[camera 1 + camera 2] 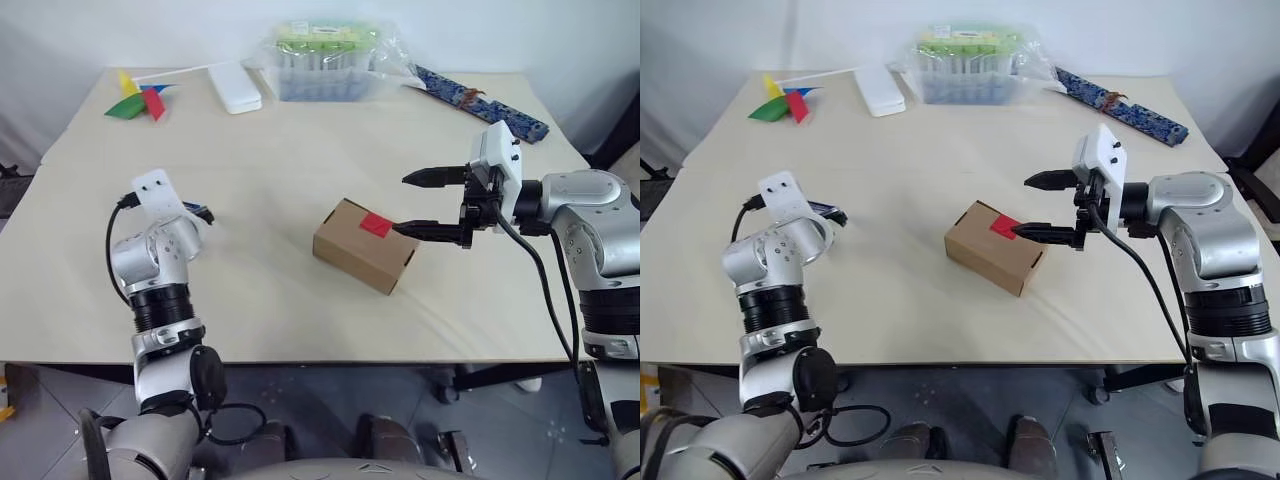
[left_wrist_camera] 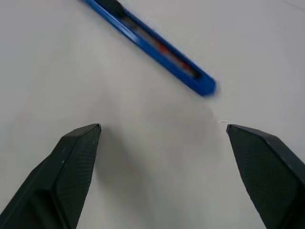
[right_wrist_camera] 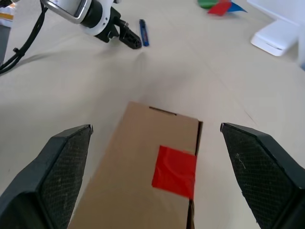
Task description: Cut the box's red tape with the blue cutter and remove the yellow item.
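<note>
Blue cutter (image 2: 152, 45) on table, beyond open left hand (image 2: 162, 129).

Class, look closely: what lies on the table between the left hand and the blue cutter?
Nothing: in the left wrist view, bare table separates the open left hand from the blue cutter.

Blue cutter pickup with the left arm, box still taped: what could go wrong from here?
1. The blue cutter lies flat on the table, beyond the open left gripper; a flat, slim handle could slip or skid when pinched.
2. The right gripper is open near the box without gripping; the box may slide during cutting.
3. The red tape is small, so the blade could miss the seam.
</note>
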Tool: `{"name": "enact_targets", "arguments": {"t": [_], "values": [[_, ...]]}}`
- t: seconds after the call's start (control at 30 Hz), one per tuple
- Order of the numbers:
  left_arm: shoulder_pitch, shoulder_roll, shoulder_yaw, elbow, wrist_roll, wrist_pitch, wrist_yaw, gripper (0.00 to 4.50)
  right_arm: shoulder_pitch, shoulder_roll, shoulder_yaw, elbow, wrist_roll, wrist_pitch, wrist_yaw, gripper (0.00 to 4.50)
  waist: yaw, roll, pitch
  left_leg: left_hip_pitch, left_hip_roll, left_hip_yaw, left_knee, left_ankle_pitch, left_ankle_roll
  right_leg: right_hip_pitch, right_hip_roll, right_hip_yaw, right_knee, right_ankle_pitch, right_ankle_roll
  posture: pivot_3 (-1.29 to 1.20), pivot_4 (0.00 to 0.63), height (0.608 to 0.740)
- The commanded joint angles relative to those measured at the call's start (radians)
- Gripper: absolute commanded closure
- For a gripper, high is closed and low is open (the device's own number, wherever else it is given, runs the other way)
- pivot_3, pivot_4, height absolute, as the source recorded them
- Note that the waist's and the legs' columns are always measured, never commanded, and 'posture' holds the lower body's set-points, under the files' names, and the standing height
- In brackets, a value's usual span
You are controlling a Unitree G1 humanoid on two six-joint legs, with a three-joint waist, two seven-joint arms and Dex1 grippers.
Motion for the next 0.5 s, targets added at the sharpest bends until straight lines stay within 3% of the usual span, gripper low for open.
{"name": "enact_targets", "arguments": {"t": [0.03,0.23,0.5], "values": [[-0.049,-0.031,0.026,0.001,0.023,-0.061,0.043,0.02,-0.012,-0.008,-0.032,-0.026,0.018,-0.006,-0.001,0.0,0.005,0.0,0.0,0.0,0.0,0.0,0.0,0.0,0.0,0.0,0.0,0.0,0.0,0.0,0.0,0.0,0.15,0.74],[-0.121,-0.059,0.084,0.219,0.049,-0.279,0.137,0.02,-0.016,-0.008,-0.029,-0.027,0.016,-0.001,-0.002,0.0,0.012,0.0,0.0,-0.001,0.0,0.001,0.001,0.0,0.0,0.0,0.0,0.0,-0.001,0.0,0.0,0.0,0.15,0.74],[-0.282,0.001,0.1,0.654,0.033,-0.607,0.149,0.02,-0.011,-0.016,-0.034,-0.039,0.02,0.01,-0.001,0.0,0.012,0.0,0.0,-0.001,0.0,0.008,0.002,0.0,0.0,0.0,0.0,-0.001,0.0,0.0,0.0,0.0,0.15,0.74]]}}
